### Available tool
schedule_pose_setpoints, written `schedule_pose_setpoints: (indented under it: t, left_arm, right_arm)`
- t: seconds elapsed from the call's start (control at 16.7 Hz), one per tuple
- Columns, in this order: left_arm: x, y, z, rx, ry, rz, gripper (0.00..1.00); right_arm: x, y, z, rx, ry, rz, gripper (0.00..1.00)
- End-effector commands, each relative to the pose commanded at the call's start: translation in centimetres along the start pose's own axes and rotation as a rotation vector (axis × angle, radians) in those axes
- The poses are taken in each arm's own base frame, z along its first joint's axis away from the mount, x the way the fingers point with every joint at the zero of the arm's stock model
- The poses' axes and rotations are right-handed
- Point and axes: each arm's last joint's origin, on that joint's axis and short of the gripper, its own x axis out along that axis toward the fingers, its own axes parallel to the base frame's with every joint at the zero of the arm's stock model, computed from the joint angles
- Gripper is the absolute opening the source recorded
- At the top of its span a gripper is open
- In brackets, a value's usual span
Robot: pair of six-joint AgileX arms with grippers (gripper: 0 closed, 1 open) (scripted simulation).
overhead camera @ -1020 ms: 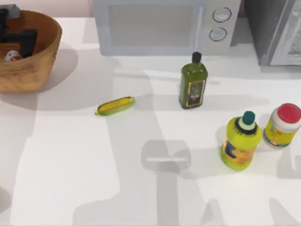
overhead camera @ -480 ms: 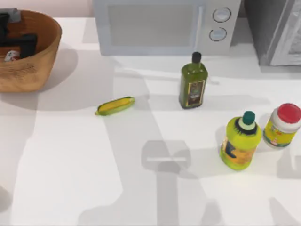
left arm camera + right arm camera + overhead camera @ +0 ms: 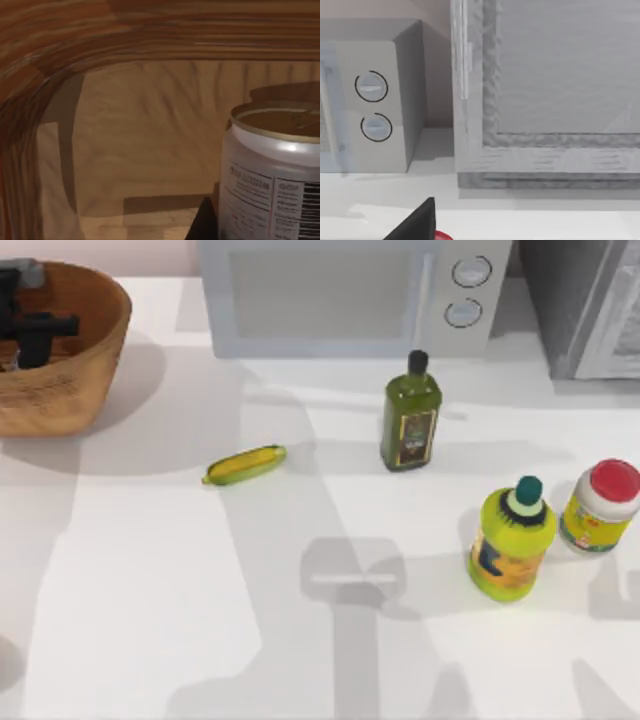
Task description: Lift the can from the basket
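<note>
— Can [image 3: 272,172]: where does it sit?
— Inside the basket [image 3: 85,360], at the far left of the table [image 3: 150,590]; the left wrist view has it upright on the woven floor, pale tan top and white printed label, close against a dark finger [image 3: 202,222] of that arm's own gripper.
— And from above?
— The left gripper [image 3: 30,335] hangs down within the basket's rim and covers the can; I cannot tell whether its fingers are apart or closed on it.
— The right arm?
— A dark finger [image 3: 417,222] of the right gripper shows in its wrist view, facing the microwave [image 3: 370,100] at the table's back; finger state I cannot tell.
— What else is on the table?
— A corn cob [image 3: 244,464] left of centre; a dark green bottle [image 3: 410,418] before the microwave; a yellow-green bottle [image 3: 512,540] just beside a yellow jar with red lid [image 3: 600,506] at the right.
</note>
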Motion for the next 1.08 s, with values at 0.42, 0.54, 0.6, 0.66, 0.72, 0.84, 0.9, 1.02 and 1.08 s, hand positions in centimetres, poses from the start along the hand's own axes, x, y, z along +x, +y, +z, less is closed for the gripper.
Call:
schedule_pose_setpoints:
  t: [0.42,0.54,0.6,0.66,0.72,0.84,0.9,1.02,1.08]
  left_arm:
    - [0.0,0.0,0.0,0.000,0.000,0.000,0.00]
    - [0.0,0.0,0.0,0.000,0.000,0.000,0.00]
    - [0.0,0.0,0.0,0.000,0.000,0.000,0.00]
    - [0.0,0.0,0.0,0.000,0.000,0.000,0.00]
    - [-2.2,-0.1,-0.5,-0.021,-0.021,0.011,0.00]
    - [-2.5,-0.1,-0.5,-0.021,-0.028,0.012,0.00]
    - [-3.0,-0.2,-0.7,-0.022,-0.042,0.014,0.00]
    - [-4.8,-0.5,-1.2,-0.020,-0.088,0.021,0.00]
    - [-6.1,-0.8,-1.7,-0.019,-0.121,0.026,0.00]
  right_arm:
    - [0.0,0.0,0.0,0.000,0.000,0.000,1.00]
    - [0.0,0.0,0.0,0.000,0.000,0.000,1.00]
    - [0.0,0.0,0.0,0.000,0.000,0.000,1.00]
    - [0.0,0.0,0.0,0.000,0.000,0.000,1.00]
    - [0.0,0.0,0.0,0.000,0.000,0.000,1.00]
    - [0.0,0.0,0.0,0.000,0.000,0.000,1.00]
    - [0.0,0.0,0.0,0.000,0.000,0.000,1.00]
    - [0.0,0.0,0.0,0.000,0.000,0.000,1.00]
    - [0.0,0.0,0.0,0.000,0.000,0.000,1.00]
